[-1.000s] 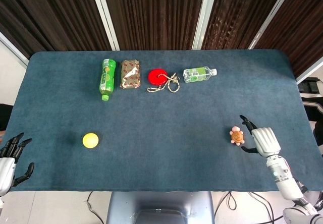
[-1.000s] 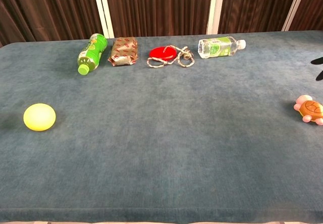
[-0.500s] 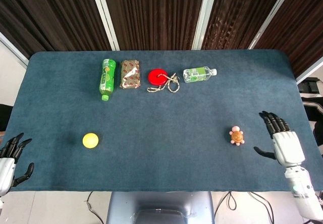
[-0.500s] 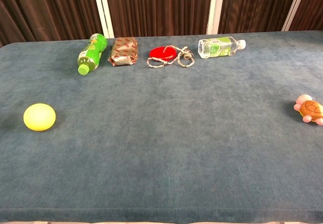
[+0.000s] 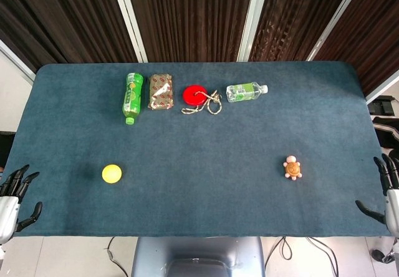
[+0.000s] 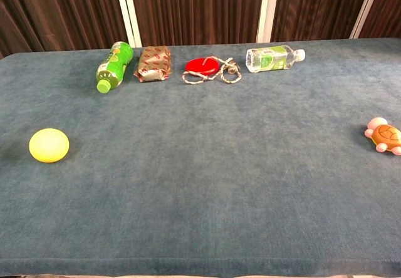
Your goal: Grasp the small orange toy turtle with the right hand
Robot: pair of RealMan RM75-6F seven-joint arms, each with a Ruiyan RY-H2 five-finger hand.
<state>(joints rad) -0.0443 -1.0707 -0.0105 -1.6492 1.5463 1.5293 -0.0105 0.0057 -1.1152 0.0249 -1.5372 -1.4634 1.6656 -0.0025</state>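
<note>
Over the last second the right hand [image 5: 391, 196] had drawn away from the small orange toy turtle [image 5: 292, 168]: a second earlier it sat just beside the toy with its fingers around the toy's right flank, half a second earlier it was already clear of it, and at this moment it hung at the right edge of the worktop [image 5: 206, 140], well apart from the toy and partly cut off by the frame. Its fingers were spread, dark tips pointing up the picture, thumb out to the side, and they held nothing. The turtle itself had not shifted; it lay on the blue cloth in the right half of the worktop, nearer the front edge than the row of things at the back, and it showed at the far right of the chest view [image 6: 385, 136]. Judged from this, the grasp had not been made and the hand would need to come back in. The toy's long axis ran roughly front to back in the head view, slightly tilted; a pink knob at its far end looked like the head, pointing away from the robot, though it was too small to be sure. The left hand [image 5: 11, 196] rested at the front left corner, fingers apart and empty.
</note>
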